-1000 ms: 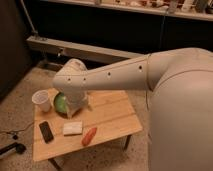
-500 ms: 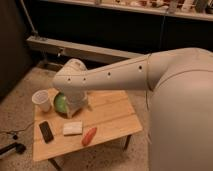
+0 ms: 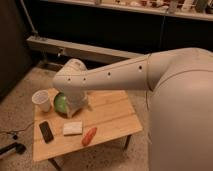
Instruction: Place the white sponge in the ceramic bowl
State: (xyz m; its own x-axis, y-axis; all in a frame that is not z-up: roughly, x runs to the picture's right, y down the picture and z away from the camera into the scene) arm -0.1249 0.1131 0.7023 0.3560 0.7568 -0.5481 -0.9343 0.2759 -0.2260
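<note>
- A white cup (image 3: 41, 100) is seen to the left of the gripper (image 3: 78, 106), and a black phone (image 3: 46, 131) to its lower left.
- The ceramic bowl (image 3: 60, 103) is partly hidden just to the gripper's left.
- The gripper is held well above the wooden table (image 3: 112, 117), jaws apart, nothing gripped.
- The white sponge (image 3: 73, 128) is seen flat just in front of the gripper, untouched.
</note>
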